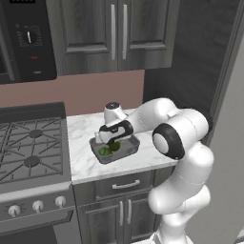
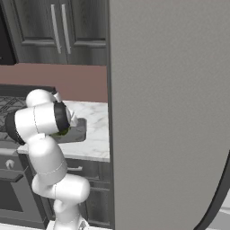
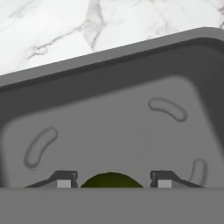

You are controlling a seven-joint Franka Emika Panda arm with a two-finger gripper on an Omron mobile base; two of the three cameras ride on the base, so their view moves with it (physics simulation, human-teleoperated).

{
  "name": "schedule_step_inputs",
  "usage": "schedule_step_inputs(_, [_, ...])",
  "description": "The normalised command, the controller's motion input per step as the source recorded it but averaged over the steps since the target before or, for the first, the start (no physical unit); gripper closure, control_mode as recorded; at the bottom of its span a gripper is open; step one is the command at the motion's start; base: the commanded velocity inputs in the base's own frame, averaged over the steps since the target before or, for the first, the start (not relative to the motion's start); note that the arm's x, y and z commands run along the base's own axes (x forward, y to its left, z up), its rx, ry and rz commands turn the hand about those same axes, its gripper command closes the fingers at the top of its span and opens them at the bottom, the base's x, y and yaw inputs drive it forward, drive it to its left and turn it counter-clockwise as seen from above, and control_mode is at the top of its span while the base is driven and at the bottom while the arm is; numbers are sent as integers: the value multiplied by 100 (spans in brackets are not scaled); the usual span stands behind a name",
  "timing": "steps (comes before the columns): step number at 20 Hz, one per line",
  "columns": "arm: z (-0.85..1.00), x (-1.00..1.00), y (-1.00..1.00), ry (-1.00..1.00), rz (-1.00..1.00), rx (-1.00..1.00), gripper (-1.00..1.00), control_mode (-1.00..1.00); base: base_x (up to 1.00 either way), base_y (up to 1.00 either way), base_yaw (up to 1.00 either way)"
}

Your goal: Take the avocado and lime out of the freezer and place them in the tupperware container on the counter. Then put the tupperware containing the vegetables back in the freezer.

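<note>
Arm reaches from the base out over the white marble tabletop (image 1: 86, 131), hand lowered into the tupperware container (image 1: 125, 150); the fingers (image 1: 110, 143) point down into the tub.

Left base view: the container sits on the tabletop just right of the black gas stove (image 1: 28, 147), near the front edge, above the dark drawers (image 1: 125, 185); two small green fruits lie inside it; one green fruit (image 1: 104, 151) rests on the tub floor toward its left end; the other green fruit (image 1: 115, 146) lies just beside it, directly under the hand.

Hand view: the two finger tips (image 3: 64, 180) stand apart, with a dark green rounded fruit (image 3: 111, 180) between them over the grey tub floor (image 3: 118, 131); cannot tell whether the tips press on the fruit or merely flank it, so grip undecided; the tub's far rim (image 3: 109, 54) and marble beyond it are clear.

Right base view: the large flat grey freezer door (image 2: 166, 112) stands swung out, covering the right of the picture; one end of the container (image 2: 77, 131) shows past the arm's elbow on the tabletop (image 2: 96, 130); a sliver of green is visible at the elbow's edge.

Dark wood-grain wall cabinets (image 1: 114, 33) hang above the tabletop.
</note>
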Motion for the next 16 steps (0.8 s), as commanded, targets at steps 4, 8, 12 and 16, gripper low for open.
schedule_step_inputs(4, [12,-16,0,-3,0,0,-100,-100,0,0,0])
schedule_step_inputs(8, [46,-15,-14,-7,0,0,-100,-100,0,0,0])
schedule_step_inputs(12, [59,-12,-27,-4,0,0,-100,-100,0,0,0])
schedule_step_inputs(16, [59,-10,-51,-5,0,0,-100,-100,0,0,0])
